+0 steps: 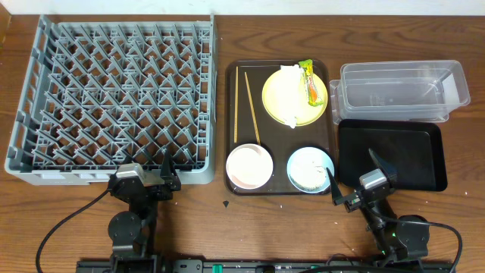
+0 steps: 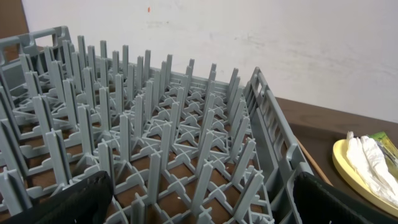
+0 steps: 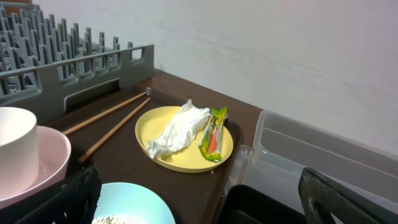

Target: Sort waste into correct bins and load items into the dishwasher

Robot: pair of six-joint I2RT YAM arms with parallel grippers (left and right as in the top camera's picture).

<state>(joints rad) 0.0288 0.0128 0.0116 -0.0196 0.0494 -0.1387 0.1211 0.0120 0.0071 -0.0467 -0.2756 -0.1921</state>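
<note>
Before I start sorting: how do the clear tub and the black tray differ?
The clear tub is see-through; the black tray is opaque. The tub has tall walls; the tray is shallow. The tub lies farther back; the tray lies nearer the robot. Both are rectangular, look empty, and sit to the right of the brown serving tray.

I'm watching a dark brown tray lying flat near the middle of the wooden table, a small dark speck sitting on the wood just off its near left corner, and a white wall running behind everything.
</note>
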